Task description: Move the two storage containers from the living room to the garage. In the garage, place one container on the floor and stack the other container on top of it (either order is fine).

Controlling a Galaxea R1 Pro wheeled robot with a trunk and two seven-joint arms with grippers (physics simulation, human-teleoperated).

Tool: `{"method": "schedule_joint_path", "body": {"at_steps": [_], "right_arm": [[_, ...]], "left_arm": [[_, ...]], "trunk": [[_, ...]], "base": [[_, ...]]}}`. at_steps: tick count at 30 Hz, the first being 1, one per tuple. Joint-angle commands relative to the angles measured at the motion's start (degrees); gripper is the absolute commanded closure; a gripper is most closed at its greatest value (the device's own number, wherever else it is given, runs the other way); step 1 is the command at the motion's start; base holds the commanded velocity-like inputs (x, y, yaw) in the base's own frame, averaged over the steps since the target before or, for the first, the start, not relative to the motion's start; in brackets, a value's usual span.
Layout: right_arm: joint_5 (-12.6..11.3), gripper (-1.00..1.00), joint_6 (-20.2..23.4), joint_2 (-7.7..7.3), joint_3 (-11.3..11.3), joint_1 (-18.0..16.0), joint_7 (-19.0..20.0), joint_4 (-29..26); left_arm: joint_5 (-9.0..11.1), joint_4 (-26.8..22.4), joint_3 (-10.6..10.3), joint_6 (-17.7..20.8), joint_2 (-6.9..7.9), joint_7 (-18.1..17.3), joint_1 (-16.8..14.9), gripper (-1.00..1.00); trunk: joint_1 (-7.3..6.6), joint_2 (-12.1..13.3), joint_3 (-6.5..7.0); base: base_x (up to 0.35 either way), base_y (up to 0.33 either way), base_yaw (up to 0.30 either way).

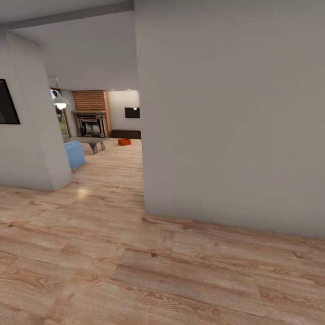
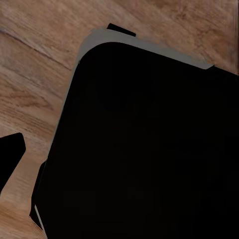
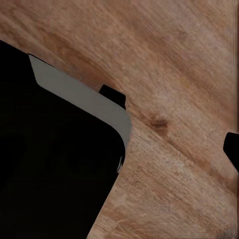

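Far ahead, one orange-red storage container [image 1: 124,141] sat on the living-room plank floor [image 1: 135,271], left of frame centre beyond the grey wall corner [image 1: 143,135]; neither arm was nearer, finger spread untellable.

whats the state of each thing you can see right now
storage container: on the wood floor of the far room, by the long dark low cabinet, nothing holding it
fireplace: dark inside, no flame to be seen
hanging lamp: lit
wall screen: dark
sofa: only its blue end shows past the wall corner
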Motion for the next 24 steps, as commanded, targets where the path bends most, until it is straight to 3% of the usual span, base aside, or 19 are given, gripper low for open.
{"method": "schedule_joint_path", "body": {"at_steps": [1, 24], "right_arm": [[0.34, -1.00, -0.23, 0.05, 0.00, -0.07, -0.23, 0.18], [0.12, -1.00, 0.04, 0.51, -0.07, -0.07, -0.23, 0.18]], "left_arm": [[0.22, -0.03, -0.05, -0.11, -0.01, 0.07, -0.01, -1.00], [0.21, -0.03, 0.04, -0.08, 0.03, 0.07, -0.01, -1.00]], "trunk": [[0.03, -0.03, -0.05], [0.03, -0.03, -0.05]], "base": [[0.325, 0.000, 0.000], [0.325, 0.000, 0.000]]}}
